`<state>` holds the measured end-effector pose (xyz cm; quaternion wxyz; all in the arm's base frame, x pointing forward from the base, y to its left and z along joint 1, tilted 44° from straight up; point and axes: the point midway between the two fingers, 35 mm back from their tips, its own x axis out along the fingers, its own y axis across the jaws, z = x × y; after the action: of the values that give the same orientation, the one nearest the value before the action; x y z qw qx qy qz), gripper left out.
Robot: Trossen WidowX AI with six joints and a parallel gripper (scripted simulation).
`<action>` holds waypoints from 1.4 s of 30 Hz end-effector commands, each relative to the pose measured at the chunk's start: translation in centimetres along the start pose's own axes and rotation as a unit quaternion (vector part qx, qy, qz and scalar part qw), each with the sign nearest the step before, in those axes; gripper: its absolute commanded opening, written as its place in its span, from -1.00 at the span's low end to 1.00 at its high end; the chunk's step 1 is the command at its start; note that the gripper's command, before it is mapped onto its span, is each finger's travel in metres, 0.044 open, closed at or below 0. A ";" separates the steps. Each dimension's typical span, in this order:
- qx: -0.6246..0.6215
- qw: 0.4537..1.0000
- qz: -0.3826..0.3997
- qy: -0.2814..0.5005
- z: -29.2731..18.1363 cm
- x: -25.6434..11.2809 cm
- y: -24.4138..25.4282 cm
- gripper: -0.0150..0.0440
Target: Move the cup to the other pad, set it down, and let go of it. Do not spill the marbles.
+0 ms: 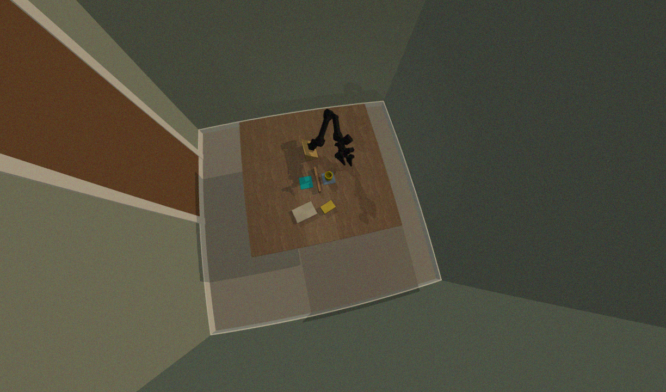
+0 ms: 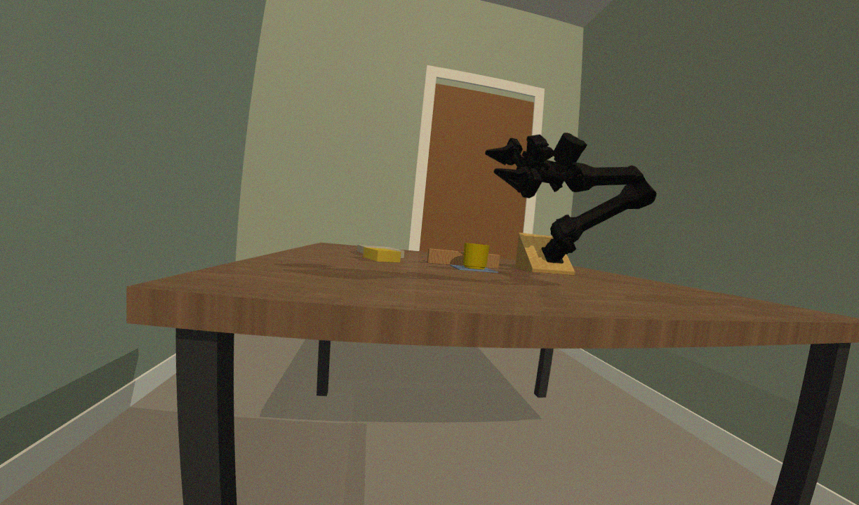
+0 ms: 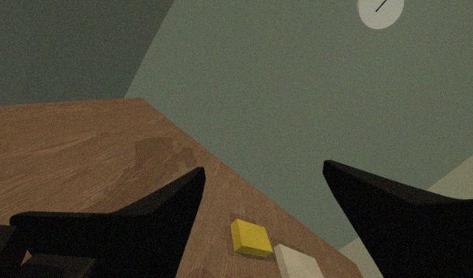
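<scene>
A yellow cup (image 1: 328, 175) (image 2: 476, 255) stands upright on the blue pad (image 1: 325, 182) (image 2: 492, 270). Marbles inside it cannot be made out. The other pad, teal (image 1: 305, 182), lies across a low wooden bar (image 1: 318, 179) (image 2: 443, 256) from the cup; it is hidden in the exterior view. My gripper (image 1: 346, 164) (image 2: 490, 162) (image 3: 263, 170) is open and empty, raised high above the table, up and to the right of the cup in the top view. The wrist view shows neither the cup nor the pads.
A yellow block (image 1: 328, 207) (image 2: 382, 254) (image 3: 252, 239) and a whitish flat block (image 1: 304, 212) (image 3: 299, 264) lie beside each other on the table (image 1: 272, 228) (image 2: 369, 298) (image 3: 66, 154). A tan slanted stand (image 1: 313, 153) (image 2: 526, 255) is by the arm's base. The bar stands between the pads.
</scene>
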<state>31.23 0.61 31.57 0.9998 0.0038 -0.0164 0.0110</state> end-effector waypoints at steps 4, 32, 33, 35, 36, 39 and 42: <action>0.047 0.992 0.015 0.118 -4.2 1.9 -0.3 0.51; 0.573 0.417 -0.137 0.692 -20.6 -3.6 -0.8 0.07; 0.573 0.417 -0.137 0.692 -20.6 -3.6 -0.8 0.07; 0.573 0.417 -0.137 0.692 -20.6 -3.6 -0.8 0.07; 0.573 0.417 -0.137 0.692 -20.7 -3.6 -0.8 0.07; 0.573 0.417 -0.137 0.692 -20.8 -3.6 -0.6 0.07; 0.573 0.418 -0.137 0.691 -21.2 -3.6 -0.3 0.07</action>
<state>28.33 0.08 10.56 0.4311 0.5674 0.6911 -0.1207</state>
